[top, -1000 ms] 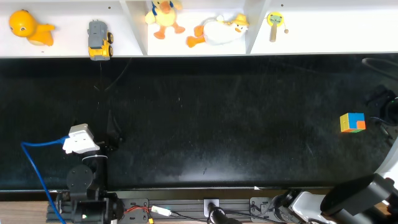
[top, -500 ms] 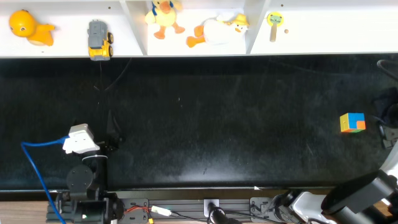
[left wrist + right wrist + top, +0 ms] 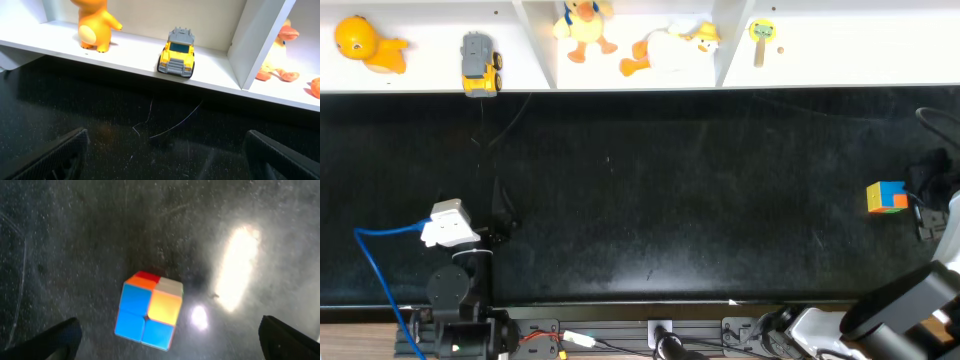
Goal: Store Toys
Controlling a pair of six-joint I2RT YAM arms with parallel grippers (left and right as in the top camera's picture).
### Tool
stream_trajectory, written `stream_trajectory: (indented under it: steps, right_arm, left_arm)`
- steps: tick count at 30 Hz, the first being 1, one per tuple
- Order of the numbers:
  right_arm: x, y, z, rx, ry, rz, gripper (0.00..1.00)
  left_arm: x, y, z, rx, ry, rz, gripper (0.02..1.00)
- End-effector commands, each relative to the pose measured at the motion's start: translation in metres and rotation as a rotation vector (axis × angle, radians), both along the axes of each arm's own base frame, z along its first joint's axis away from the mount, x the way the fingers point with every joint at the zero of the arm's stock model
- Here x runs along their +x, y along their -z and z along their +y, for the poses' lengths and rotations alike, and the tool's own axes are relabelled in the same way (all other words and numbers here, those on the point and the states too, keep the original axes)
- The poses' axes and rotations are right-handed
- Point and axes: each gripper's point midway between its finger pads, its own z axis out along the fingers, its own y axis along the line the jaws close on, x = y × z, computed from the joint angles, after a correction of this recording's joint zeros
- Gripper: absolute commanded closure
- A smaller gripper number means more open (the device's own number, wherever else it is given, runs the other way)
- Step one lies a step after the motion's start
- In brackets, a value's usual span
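Most of the toys appear to be stored already, and one is left out. At the far left of the white shelf (image 3: pixel 620 82) sits an orange toy figure, with a yellow truck (image 3: pixel 480 65) just beside it in the same compartment. The left gripper (image 3: pixel 165 137) is held nearly level above the black table (image 3: pixel 670 200) near its own base. It faces that compartment from well back, its jaws spread wide with nothing between them. In the middle compartment a yellow plush duck (image 3: pixel 585 25) stands near a white plush duck (image 3: pixel 672 48) that lies on its side. In the next compartment to the right is a small rattle (image 3: pixel 761 38). The coloured cube (image 3: pixel 886 197) alone is not stored: it rests on the table toward the right edge, well apart from the shelf. The right gripper (image 3: pixel 170 322) hovers over it with jaws wide on either side, not touching it. What remains, by this reading, is to close on the cube, lift it and carry it to a free spot on the shelf, probably the right-hand compartment, which is nearest
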Motion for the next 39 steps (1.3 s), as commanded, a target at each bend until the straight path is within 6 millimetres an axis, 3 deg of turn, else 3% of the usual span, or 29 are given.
stream_trajectory:
  steps: [1,14,25,39]
  right_arm:
    - [0.006,0.017,0.001,0.048,0.003,-0.003,0.005]
    - [0.022,0.045,0.002,0.085,-0.024,0.007,0.005]
    - [0.046,0.055,0.023,0.078,-0.064,0.020,0.005]
    - [0.040,0.069,0.030,0.105,-0.047,0.048,0.040]
  left_arm:
    - [0.000,0.001,0.003,-0.010,-0.013,-0.008,0.020]
    - [0.000,0.001,0.003,-0.010,-0.013,-0.008,0.020]
    - [0.000,0.001,0.003,-0.011,-0.013,-0.008,0.020]
    - [0.000,0.001,0.003,-0.011,-0.013,-0.008,0.020]
